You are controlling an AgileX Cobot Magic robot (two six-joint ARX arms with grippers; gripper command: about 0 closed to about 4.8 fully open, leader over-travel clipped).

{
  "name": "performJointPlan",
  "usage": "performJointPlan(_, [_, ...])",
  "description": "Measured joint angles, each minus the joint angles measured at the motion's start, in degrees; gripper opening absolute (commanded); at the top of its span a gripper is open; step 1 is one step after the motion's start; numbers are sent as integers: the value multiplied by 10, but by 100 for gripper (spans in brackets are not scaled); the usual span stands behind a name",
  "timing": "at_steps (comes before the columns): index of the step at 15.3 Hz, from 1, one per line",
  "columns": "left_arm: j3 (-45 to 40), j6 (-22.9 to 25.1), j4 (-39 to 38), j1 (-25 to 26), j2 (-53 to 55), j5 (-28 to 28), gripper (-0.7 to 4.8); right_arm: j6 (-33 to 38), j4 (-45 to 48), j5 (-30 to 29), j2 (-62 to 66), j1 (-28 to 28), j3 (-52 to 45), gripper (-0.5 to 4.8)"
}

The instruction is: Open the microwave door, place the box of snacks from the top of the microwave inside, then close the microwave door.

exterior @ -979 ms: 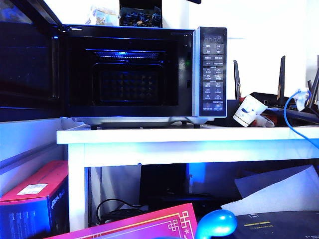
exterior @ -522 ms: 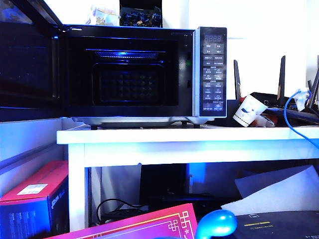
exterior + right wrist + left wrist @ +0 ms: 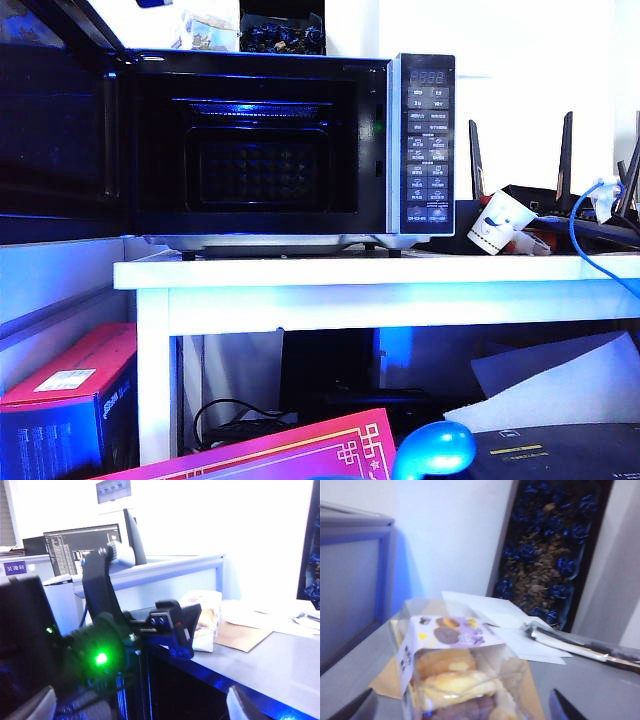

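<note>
White tabletop [image 3: 380, 272] bears the microwave [image 3: 270, 145], its microwave door [image 3: 55, 130] swung open.
On top sits the box of snacks [image 3: 455, 667], framed between the wide-spread fingers of the left gripper [image 3: 462, 707]. The right gripper [image 3: 140, 705], fingers also wide, holds nothing nearby. The box's crinkly clear wrapper could buckle or slide under a squeeze, nudging it off the roof.

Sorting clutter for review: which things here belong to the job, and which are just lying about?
Job:
microwave
microwave door, open
box of snacks
left tool, open at the box
right tool, open

Lying about:
dark box
paper cup
blue cable
red box
</note>
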Motion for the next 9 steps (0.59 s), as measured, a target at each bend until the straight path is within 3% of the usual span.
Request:
performJointPlan(5, [0,3,7,1,13,-3,479,0,0,0,0,0,0,479])
performJointPlan(9, [0,51,7,1,16,-37,479,0,0,0,0,0,0,479])
